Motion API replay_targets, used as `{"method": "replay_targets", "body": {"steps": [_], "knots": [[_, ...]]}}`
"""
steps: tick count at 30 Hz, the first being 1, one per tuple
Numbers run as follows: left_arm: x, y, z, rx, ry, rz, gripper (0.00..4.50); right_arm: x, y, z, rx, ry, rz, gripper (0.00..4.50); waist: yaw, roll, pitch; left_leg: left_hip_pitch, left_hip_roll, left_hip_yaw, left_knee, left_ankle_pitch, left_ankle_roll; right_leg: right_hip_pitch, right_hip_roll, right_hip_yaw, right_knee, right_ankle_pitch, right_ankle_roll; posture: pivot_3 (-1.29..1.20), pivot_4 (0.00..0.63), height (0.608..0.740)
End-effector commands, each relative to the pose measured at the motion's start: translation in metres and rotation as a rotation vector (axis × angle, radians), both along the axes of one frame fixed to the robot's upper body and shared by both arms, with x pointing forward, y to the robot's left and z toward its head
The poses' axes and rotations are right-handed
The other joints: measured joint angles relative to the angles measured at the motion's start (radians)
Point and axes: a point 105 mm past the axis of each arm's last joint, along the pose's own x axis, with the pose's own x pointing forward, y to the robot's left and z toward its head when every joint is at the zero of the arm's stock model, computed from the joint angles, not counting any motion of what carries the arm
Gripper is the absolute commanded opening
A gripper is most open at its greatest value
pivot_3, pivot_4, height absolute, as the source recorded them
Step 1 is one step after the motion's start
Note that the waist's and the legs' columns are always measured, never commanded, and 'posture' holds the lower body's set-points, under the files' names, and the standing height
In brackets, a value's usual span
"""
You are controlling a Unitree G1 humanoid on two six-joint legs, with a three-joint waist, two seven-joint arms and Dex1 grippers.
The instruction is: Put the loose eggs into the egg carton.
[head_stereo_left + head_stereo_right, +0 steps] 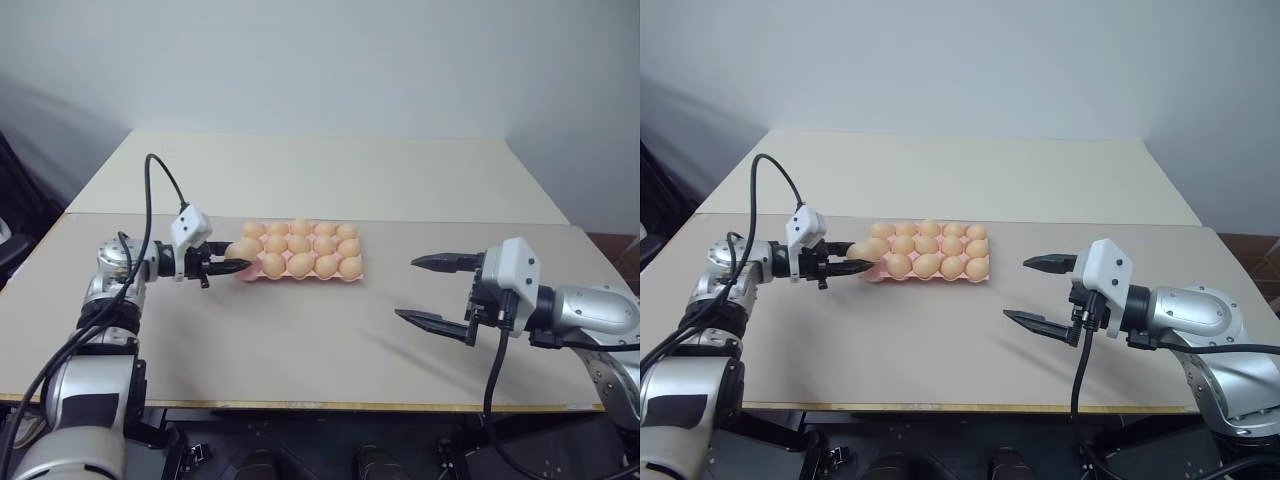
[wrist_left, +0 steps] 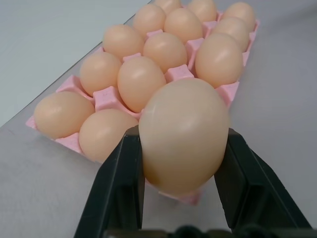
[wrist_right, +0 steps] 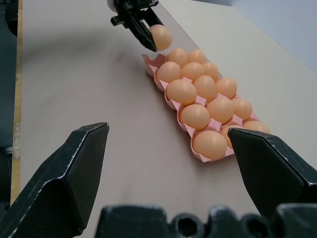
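The left claw (image 1: 232, 266) is clamping an egg (image 1: 243, 249) between its two black fingers (image 2: 119, 183), one flat pad pressing each side. It's holding that egg right at the near-left corner of the egg carton (image 1: 262, 273), just above the corner cup, though I can't tell if it's touching the carton or still hovering a bit. In the left wrist view the held egg (image 2: 184, 135) is looking smooth, matte and pale orange-tan, a plump oval with the rounded end pointing up and away from the fingers.

The right claw (image 1: 438, 292) is hanging over the bare table (image 1: 300, 340), well apart from the carton, with its fingers spread wide and nothing between them. Those fingers are black, wedge shaped and tapering to points.

The carton is a flat pink moulded tray, kind of a pulp or foam-looking thing with little square pillars poking up between the cups. It's sitting flat on the beige table near the middle, long side running left to right. Three rows of five, and it's basically packed: fourteen eggs (image 3: 195, 116) sitting in the cups, all the same tan colour and shape as the one being gripped. The cup under the held egg is hidden in these views, so I can't say what's in it.

The tabletop is plain, smooth and matte, with a seam running across behind the carton.
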Motion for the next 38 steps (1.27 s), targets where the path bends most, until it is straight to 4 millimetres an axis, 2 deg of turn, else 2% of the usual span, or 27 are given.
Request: {"method": "replay_targets", "body": {"steps": [1, 2, 5, 9, 13, 16, 20, 25, 28, 32, 38], "knots": [[0.003, 0.002, 0.020, -0.012, -0.038, -0.002, 3.31, -0.005, 0.001, 0.006, 0.006, -0.027, 0.005, 4.50, -0.001, 0.000, 0.000, 0.000, 0.000, 0.000, 0.000, 0.000, 0.000, 0.000, 0.000, 0.000, 0.000, 0.000, 0.000, 0.00, 0.150, 0.740], [0.002, 0.004, 0.022, -0.017, -0.037, -0.004, 3.49, -0.005, 0.001, 0.006, 0.007, -0.028, 0.003, 4.50, -0.002, 0.000, 0.000, 0.000, 0.000, 0.000, 0.000, 0.000, 0.000, 0.000, 0.000, 0.000, 0.000, 0.000, 0.000, 0.00, 0.150, 0.740], [0.001, 0.008, 0.031, -0.040, -0.049, 0.002, 4.46, -0.006, 0.000, 0.006, 0.009, -0.029, 0.000, 4.50, -0.004, 0.000, 0.000, 0.000, 0.000, 0.000, 0.000, 0.000, 0.000, 0.000, 0.000, 0.000, 0.000, 0.000, 0.000, 0.00, 0.150, 0.740], [-0.007, 0.023, 0.056, -0.081, -0.110, 0.006, 4.48, -0.005, 0.001, 0.006, 0.012, -0.031, 0.001, 4.50, -0.005, 0.000, 0.000, 0.000, 0.000, 0.000, 0.000, 0.000, 0.000, 0.000, 0.000, 0.000, 0.000, 0.000, 0.000, 0.00, 0.150, 0.740], [-0.031, 0.045, 0.074, -0.088, -0.140, 0.014, 4.48, -0.004, 0.000, 0.005, 0.013, -0.028, 0.003, 4.50, -0.012, 0.000, 0.000, -0.001, 0.000, 0.000, 0.000, 0.000, 0.000, -0.001, 0.000, 0.000, 0.000, 0.000, 0.000, 0.00, 0.150, 0.740], [-0.059, 0.059, 0.074, -0.061, -0.110, 0.026, 4.48, -0.003, -0.001, 0.004, 0.012, -0.023, 0.004, 4.50, -0.014, 0.000, 0.000, 0.000, 0.001, 0.000, 0.000, 0.000, 0.000, -0.001, 0.000, 0.000, 0.001, 0.000, 0.000, 0.00, 0.150, 0.740], [-0.099, 0.073, 0.058, 0.026, -0.043, 0.084, 4.48, 0.002, -0.005, 0.002, 0.004, -0.015, -0.001, 4.50, -0.015, 0.000, 0.000, 0.001, 0.002, 0.000, 0.000, 0.000, 0.000, 0.000, 0.000, 0.000, 0.001, 0.000, 0.000, 0.00, 0.150, 0.740], [-0.137, 0.065, 0.052, -0.068, -0.040, 0.190, 4.48, 0.008, -0.009, 0.000, -0.002, -0.002, -0.006, 4.50, -0.003, 0.000, 0.000, 0.001, 0.002, 0.001, 0.000, 0.000, 0.000, 0.000, 0.000, 0.000, 0.001, 0.000, 0.000, 0.00, 0.150, 0.740], [-0.152, 0.056, 0.049, -0.096, -0.048, 0.238, 4.48, 0.009, -0.011, -0.001, -0.003, 0.005, -0.004, 4.50, 0.001, 0.000, 0.000, 0.002, 0.002, 0.001, 0.000, 0.000, 0.000, 0.000, 0.000, 0.000, 0.000, 0.000, 0.000, 0.00, 0.150, 0.740], [-0.167, 0.044, 0.046, -0.119, -0.051, 0.271, 4.48, 0.013, -0.013, -0.001, -0.009, 0.015, 0.005, 4.50, -0.002, 0.000, 0.001, 0.003, 0.002, 0.001, -0.001, 0.000, 0.000, 0.001, 0.000, 0.001, 0.001, 0.000, 0.000, 0.00, 0.150, 0.740], [-0.176, 0.041, 0.042, -0.126, -0.038, 0.296, 4.48, 0.017, -0.015, -0.001, -0.024, 0.014, 0.021, 4.50, -0.004, 0.000, 0.001, 0.006, 0.002, 0.002, -0.002, 0.000, 0.000, 0.002, 0.000, 0.002, 0.000, 0.000, 0.000, 0.00, 0.150, 0.740]]}}
